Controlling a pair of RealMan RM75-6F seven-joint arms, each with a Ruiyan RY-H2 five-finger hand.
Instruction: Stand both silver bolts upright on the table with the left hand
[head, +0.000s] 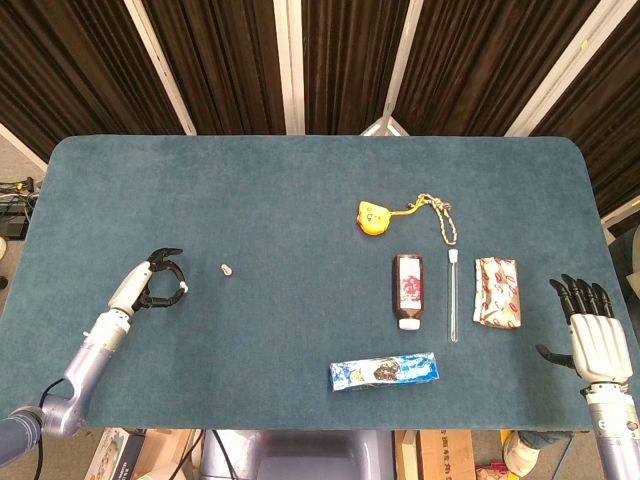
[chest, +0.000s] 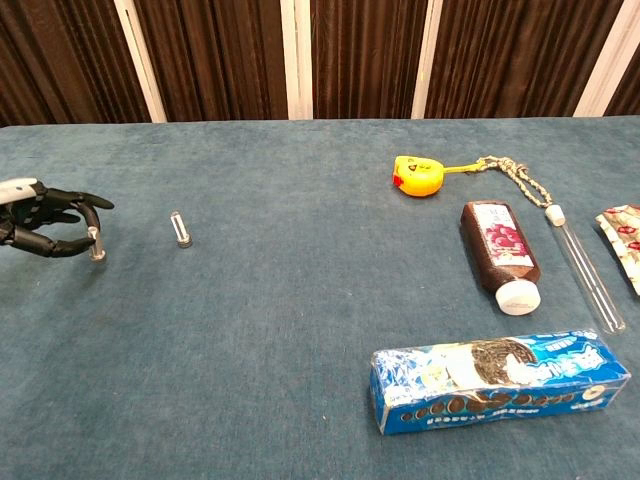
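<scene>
At far left, left hand (chest: 45, 218) is pinching bolt (chest: 96, 243) upright in its fingers (head: 170, 282), base just above the surface (head: 300, 200). Opening unevenly could be tipping it; second bolt (chest: 180, 228) is standing nearby.

Matt napped cloth table (head: 300, 200); shiny metal bolts (chest: 181, 228); glossy plastic cookie pack (chest: 500, 380); clear glass tube (head: 452, 296).

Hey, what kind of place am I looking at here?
Probably a robot lab or test room: a blue felt-covered table laid with unrelated props like a cookie pack and test tube, backed by dark curtains.
</scene>
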